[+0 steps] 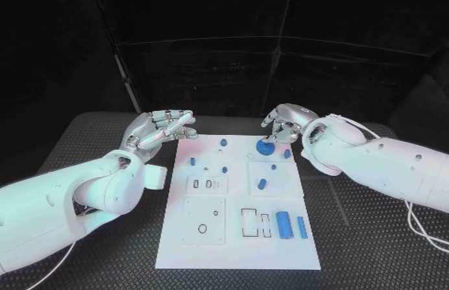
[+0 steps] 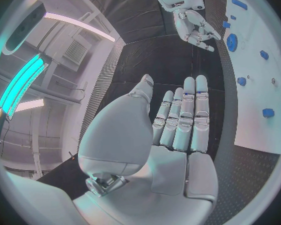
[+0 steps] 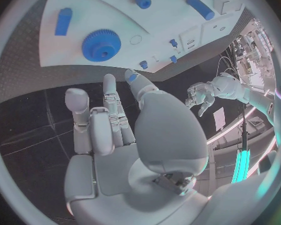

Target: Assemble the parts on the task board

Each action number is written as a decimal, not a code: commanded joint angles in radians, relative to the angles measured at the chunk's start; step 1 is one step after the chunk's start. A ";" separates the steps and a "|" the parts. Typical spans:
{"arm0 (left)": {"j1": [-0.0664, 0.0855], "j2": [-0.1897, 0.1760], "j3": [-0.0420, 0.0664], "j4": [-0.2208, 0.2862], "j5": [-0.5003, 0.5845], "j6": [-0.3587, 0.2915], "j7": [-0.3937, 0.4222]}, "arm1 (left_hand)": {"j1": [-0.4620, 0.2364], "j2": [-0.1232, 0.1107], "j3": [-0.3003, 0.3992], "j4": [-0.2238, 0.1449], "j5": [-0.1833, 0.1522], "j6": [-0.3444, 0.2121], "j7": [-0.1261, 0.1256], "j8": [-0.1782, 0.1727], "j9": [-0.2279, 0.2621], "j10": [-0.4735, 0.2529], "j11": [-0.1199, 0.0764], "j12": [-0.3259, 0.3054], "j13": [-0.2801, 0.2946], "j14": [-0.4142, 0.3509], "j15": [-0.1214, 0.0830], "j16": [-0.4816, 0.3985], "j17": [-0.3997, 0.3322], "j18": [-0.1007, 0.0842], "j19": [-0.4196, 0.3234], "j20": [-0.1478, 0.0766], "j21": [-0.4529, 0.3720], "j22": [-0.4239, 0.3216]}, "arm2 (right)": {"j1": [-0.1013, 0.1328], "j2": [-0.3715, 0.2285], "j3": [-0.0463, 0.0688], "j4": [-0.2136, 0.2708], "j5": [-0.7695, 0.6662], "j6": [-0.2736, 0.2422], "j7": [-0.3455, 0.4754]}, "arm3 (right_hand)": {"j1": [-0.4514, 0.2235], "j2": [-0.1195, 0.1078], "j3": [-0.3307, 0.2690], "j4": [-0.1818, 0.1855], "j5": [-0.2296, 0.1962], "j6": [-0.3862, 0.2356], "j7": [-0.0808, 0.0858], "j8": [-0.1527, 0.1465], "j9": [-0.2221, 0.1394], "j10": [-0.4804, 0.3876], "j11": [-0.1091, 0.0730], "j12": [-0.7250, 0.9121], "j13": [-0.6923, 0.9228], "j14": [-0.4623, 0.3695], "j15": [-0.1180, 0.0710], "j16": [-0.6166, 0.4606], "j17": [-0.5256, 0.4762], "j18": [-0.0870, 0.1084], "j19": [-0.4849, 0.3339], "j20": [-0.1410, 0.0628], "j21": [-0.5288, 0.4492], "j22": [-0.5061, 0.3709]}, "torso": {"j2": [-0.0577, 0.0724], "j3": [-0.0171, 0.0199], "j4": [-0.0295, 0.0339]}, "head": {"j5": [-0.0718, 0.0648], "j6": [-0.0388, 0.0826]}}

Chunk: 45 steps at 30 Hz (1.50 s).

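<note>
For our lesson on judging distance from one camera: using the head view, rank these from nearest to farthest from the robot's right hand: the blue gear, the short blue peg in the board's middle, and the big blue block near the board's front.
1. Blue gear: at the board's far end, just beside the right hand.
2. Short blue peg: mid-board.
3. Big blue block: near the front edge, farthest.

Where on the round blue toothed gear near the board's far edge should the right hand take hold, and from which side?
Judging by its pose, the round blue toothed gear lies flat on the white task board, so its toothed rim is the part to pinch, from above. The right hand hovers just beyond it, so coming down from the far edge looks shortest.
</note>
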 commanded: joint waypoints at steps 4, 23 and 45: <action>0.001 0.006 0.001 -0.007 0.000 0.016 0.005 | 0.001 0.007 -0.007 0.000 -0.003 0.000 0.007 -0.007 -0.001 0.001 0.006 -0.006 -0.002 0.004 0.006 -0.005 0.001 0.002 0.008 -0.001 -0.005 -0.001 | 0.001 -0.018 0.003 0.009 0.102 0.095 -0.073 | 0.081 -0.007 -0.135 0.158 0.007 -0.054 0.014 0.029 -0.001 -0.119 0.006 0.305 0.295 0.058 0.004 0.054 0.100 -0.027 0.028 0.007 0.027 0.050 | -0.002 0.0014 -0.0033 | -0.002 0.002; 0.001 0.012 0.001 -0.012 0.000 0.018 0.004 | 0.001 0.009 -0.008 0.000 -0.003 0.002 0.006 -0.007 -0.002 0.003 0.005 -0.007 -0.001 0.005 0.006 -0.006 0.002 0.002 0.009 -0.001 -0.005 -0.001 | 0.000 0.038 0.003 -0.064 0.108 0.176 -0.082 | 0.177 -0.008 -0.180 0.301 0.027 -0.092 0.021 0.071 0.000 -0.117 0.019 0.543 0.559 0.067 0.016 0.086 0.166 -0.031 0.042 0.018 0.049 0.087 | -0.001 -0.0012 -0.0016 | -0.006 -0.008; 0.001 0.014 0.001 -0.015 0.000 0.020 0.003 | 0.001 0.009 -0.008 0.000 -0.003 0.002 0.006 -0.007 -0.002 0.003 0.005 -0.007 -0.001 0.005 0.006 -0.006 0.002 0.002 0.009 -0.001 -0.005 -0.001 | -0.006 0.064 0.002 -0.100 0.077 0.204 -0.064 | 0.230 0.023 -0.153 0.273 0.042 -0.060 0.013 0.104 0.004 -0.103 0.011 0.610 0.638 0.069 0.010 0.094 0.184 -0.033 0.045 0.014 0.058 0.099 | 0.000 0.0000 -0.0014 | -0.011 -0.018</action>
